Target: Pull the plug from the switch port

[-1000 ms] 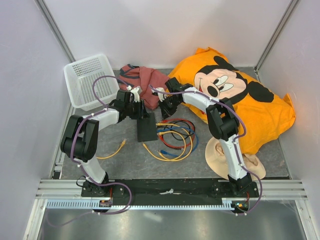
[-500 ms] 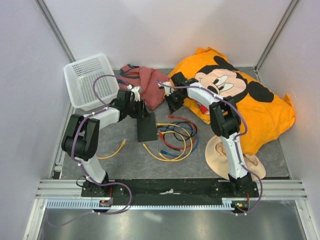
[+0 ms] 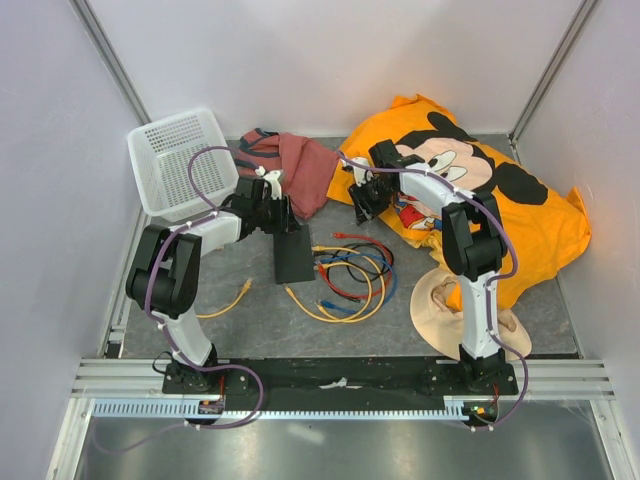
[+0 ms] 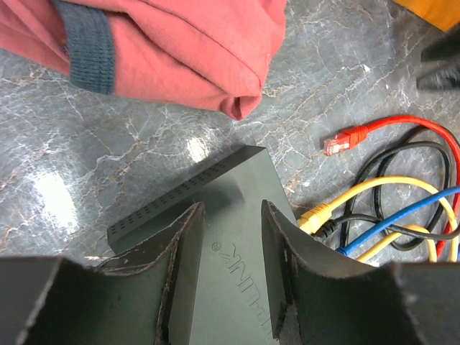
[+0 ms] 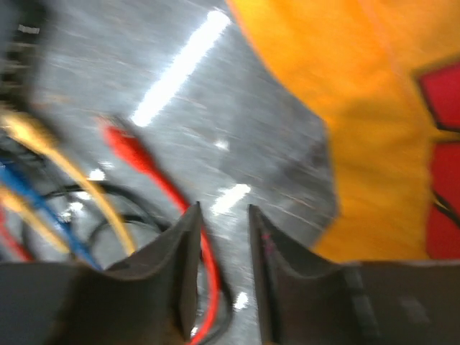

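Black switch [image 4: 233, 215] under left fingers [image 4: 180, 277].

Left arm [image 3: 200, 232] is leaning forward, left gripper [image 4: 231, 208] jaws standing well apart — right arm [image 3: 430, 187] is arching out, right gripper [image 5: 223, 210] hanging narrowly parted.

Grey marbled worktop [image 3: 400, 330]. White plastic mesh basket [image 3: 172, 158] in upper left of the top view, tilted against the wall. Just right of it lies a crumpled red garment [image 3: 303, 170] with a dark blue-grey band. Large orange Mickey Mouse fabric [image 3: 525, 235] fills the upper right. Below it, at lower right, is a beige floppy item [image 3: 432, 308], partly hidden. One loose yellow cable [image 3: 236, 297] lies at left centre.
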